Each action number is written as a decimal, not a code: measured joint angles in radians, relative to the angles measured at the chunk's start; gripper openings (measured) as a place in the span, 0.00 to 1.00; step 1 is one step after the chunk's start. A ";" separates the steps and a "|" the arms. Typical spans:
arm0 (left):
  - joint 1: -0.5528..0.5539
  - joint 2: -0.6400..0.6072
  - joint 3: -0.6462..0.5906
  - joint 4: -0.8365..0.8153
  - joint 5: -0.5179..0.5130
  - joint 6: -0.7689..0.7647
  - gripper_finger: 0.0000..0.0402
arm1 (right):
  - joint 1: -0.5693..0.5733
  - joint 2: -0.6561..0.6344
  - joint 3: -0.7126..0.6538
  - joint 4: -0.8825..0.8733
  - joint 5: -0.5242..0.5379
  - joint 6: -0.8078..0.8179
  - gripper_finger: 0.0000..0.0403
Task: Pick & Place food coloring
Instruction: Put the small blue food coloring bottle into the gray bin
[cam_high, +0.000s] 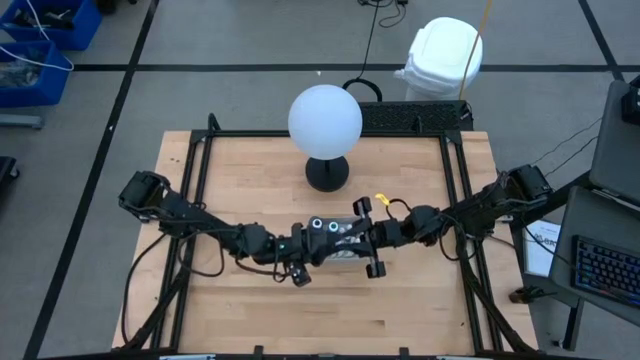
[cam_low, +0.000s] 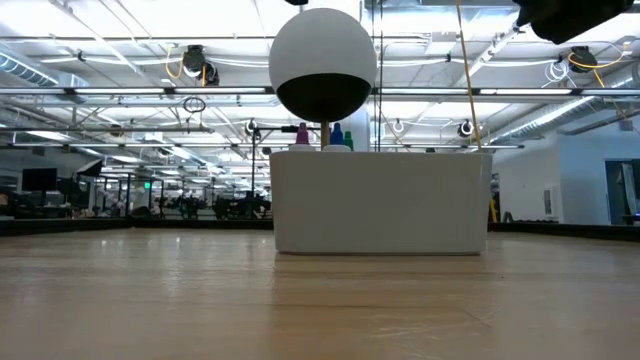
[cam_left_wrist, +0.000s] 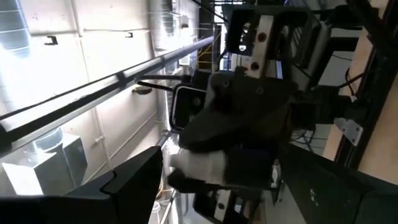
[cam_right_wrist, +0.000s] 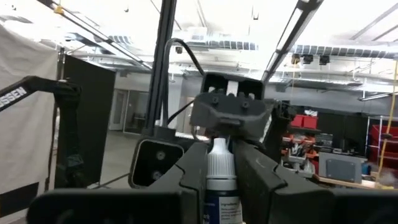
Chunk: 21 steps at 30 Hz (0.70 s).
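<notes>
From where I stand, the job looks partway done. Both arms meet mid-air over the middle of the desk (cam_high: 250, 310), above the clear tray (cam_low: 380, 205), where a few coloured bottle tops (cam_low: 335, 135) already poke over the rim. The right gripper (cam_right_wrist: 221, 171) has its fingers (cam_right_wrist: 186, 177) drawn close on a small white-capped food coloring bottle (cam_right_wrist: 221, 168), held upright between them. Facing it, the left gripper (cam_high: 300, 262) has its fingers spread wide, and they hold nothing that I can make out. It may be a hand-over between the arms, though the overhead view is too crowded to be sure. The bottle has yet to be set down.
</notes>
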 joint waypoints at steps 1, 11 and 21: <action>0.001 0.000 0.000 -0.001 0.000 -0.004 0.80 | 0.000 0.000 0.000 0.003 0.000 -0.001 0.14; -0.001 0.000 0.000 -0.010 0.019 -0.020 0.79 | -0.018 0.000 0.001 0.007 0.001 -0.004 0.14; -0.001 0.000 0.000 -0.011 0.014 -0.021 0.58 | -0.021 0.000 0.001 -0.008 0.000 0.010 0.14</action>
